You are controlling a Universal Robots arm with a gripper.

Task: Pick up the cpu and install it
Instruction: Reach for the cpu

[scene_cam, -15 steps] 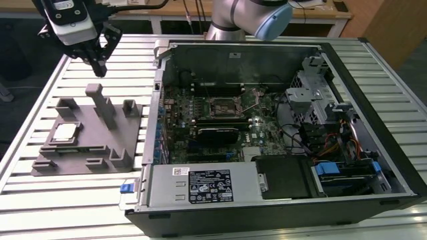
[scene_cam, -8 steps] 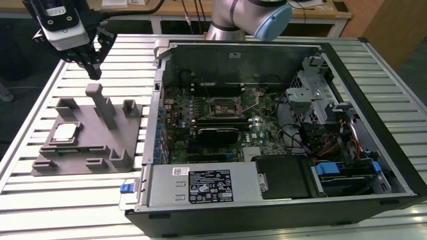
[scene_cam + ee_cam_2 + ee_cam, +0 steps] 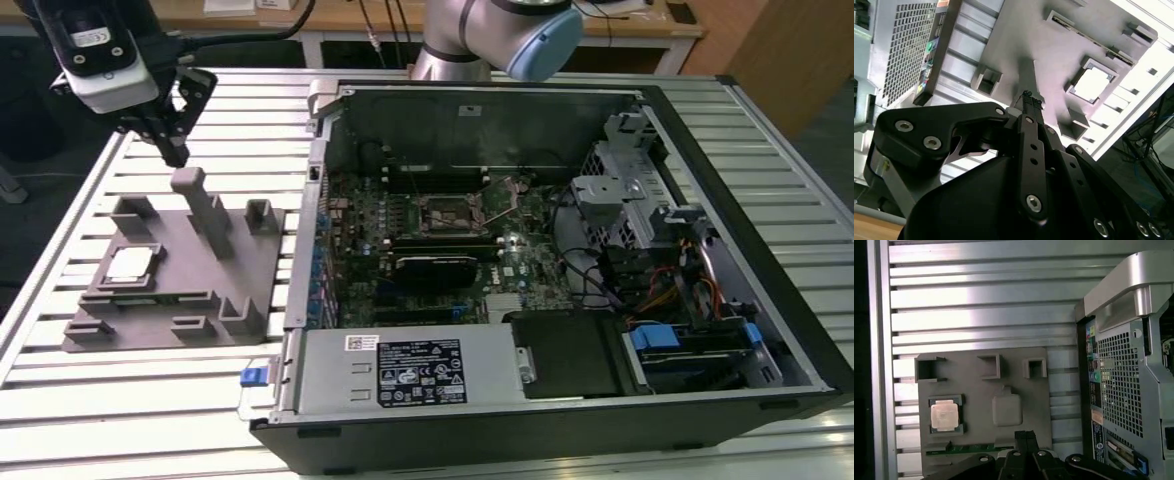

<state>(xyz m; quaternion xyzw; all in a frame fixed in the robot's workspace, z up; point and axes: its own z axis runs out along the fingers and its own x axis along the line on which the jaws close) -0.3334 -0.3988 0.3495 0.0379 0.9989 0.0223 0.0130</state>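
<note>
cpu (image 3: 944, 415) — flat (pale top up) in fixture (image 3: 974, 390)

1. reaches in from the top of the exterior view with the silver arm (image 3: 461, 30), a pale blue joint cap (image 3: 541, 45) on it.
2. carries a white wrist housing (image 3: 100, 60) at that view's upper left.
3. points the black gripper (image 3: 174, 150) downward below that housing.
4. presses the two fingers (image 3: 1020, 439) flat together in the first wrist view, nothing between them.
5. spreads black linkage bars (image 3: 1031, 160) wide behind the tips in the second wrist view.
</note>
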